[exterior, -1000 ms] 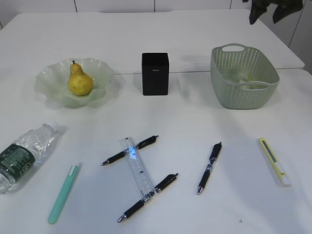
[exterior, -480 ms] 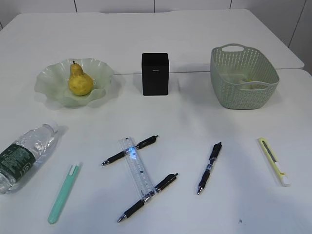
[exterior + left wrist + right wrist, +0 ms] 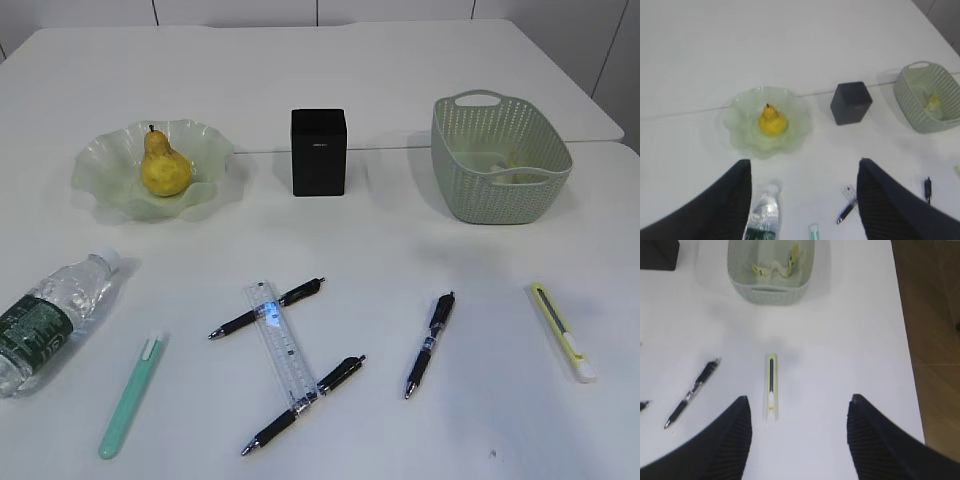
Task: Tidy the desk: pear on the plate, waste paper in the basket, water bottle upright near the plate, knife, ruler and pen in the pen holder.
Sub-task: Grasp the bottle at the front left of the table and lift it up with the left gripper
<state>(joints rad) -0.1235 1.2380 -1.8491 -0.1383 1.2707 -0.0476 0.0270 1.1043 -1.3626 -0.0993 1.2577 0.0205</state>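
The yellow pear (image 3: 165,167) sits in the pale green ruffled plate (image 3: 100,165). The black pen holder (image 3: 319,152) stands mid-table. Yellow and white waste paper (image 3: 772,270) lies inside the sage-green basket (image 3: 500,165). On its side at the left edge lies the water bottle (image 3: 50,320). The clear ruler (image 3: 280,345) rests across two black pens (image 3: 267,309) (image 3: 303,404); a third pen (image 3: 430,344) lies to the right. The yellow knife (image 3: 563,331) is at right. My left gripper (image 3: 804,161) hovers open high above the bottle (image 3: 762,217). My right gripper (image 3: 799,398) hovers open high above the table.
A mint-green slim stick (image 3: 130,395) lies near the front left beside the bottle. The table's right edge (image 3: 902,340) runs well to the right of the knife, with brown floor beyond. Neither arm shows in the exterior view.
A dark gripper that hung at the top right above the basket a second ago has left the exterior view. Nothing on the table has moved.
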